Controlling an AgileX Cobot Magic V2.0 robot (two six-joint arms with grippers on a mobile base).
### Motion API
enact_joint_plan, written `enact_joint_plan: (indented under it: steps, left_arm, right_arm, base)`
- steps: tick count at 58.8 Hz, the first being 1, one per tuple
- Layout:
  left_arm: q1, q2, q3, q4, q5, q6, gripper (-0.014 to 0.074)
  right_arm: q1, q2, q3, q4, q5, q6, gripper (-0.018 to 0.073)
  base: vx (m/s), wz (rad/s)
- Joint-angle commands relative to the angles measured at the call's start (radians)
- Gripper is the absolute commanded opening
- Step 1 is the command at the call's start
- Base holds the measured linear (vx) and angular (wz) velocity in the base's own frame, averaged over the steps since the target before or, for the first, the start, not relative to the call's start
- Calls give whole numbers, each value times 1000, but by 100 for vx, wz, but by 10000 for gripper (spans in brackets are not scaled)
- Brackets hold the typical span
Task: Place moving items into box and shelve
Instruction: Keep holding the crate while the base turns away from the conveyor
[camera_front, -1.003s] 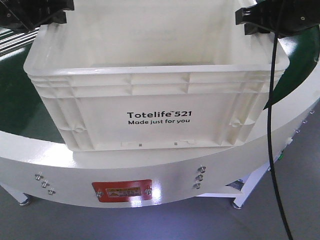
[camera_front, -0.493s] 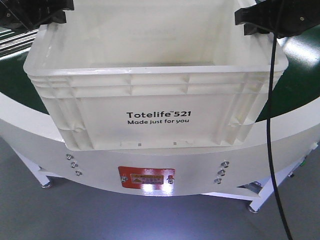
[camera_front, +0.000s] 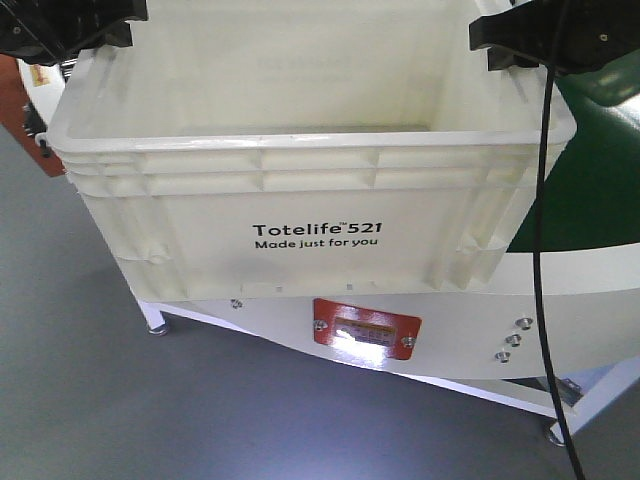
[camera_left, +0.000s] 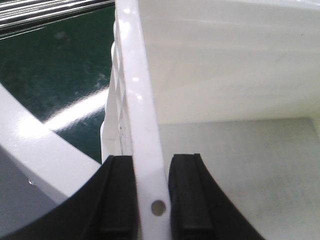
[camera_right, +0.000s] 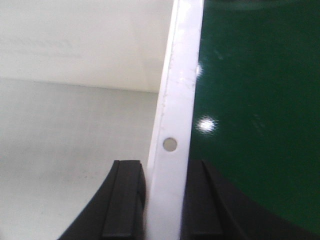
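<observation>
Industrial site: curved green conveyor (camera_front: 590, 200)

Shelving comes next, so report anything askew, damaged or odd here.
Nothing looks damaged or spilled. The white crate is level, left gripper and right gripper clamped on opposite rims. One oddity: the crate floor that shows in the wrist views is bare.

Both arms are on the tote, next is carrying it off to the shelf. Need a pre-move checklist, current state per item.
1. Left gripper clamped on the tote rim: ok, pads sit on both sides of the rim.
2. Right gripper clamped on the opposite rim: ok, same.
3. Tote level: ok, near rim looks about horizontal in the front view.
4. Items inside: cannot tell; the wrist views show only bare floor patches.
5. Tote bottom clear of the table: cannot tell, the front wall hides any gap.
6. Black cable hangs across the tote's right end: not ok, could snag.
</observation>
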Motion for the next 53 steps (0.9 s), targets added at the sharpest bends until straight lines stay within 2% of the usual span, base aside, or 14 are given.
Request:
enact_joint_plan:
  steps: [1,53]
  left_arm:
    - [-14,-57,-55,-57,-149,15,-16]
    - [-14,-57,-55,-57,-149,15,-16]
  right_arm:
    - [7,-53,-51,54,-152,-13,-13]
    - [7,-53,-51,54,-152,-13,-13]
  base:
    - [-9,34]
    - [-9,34]
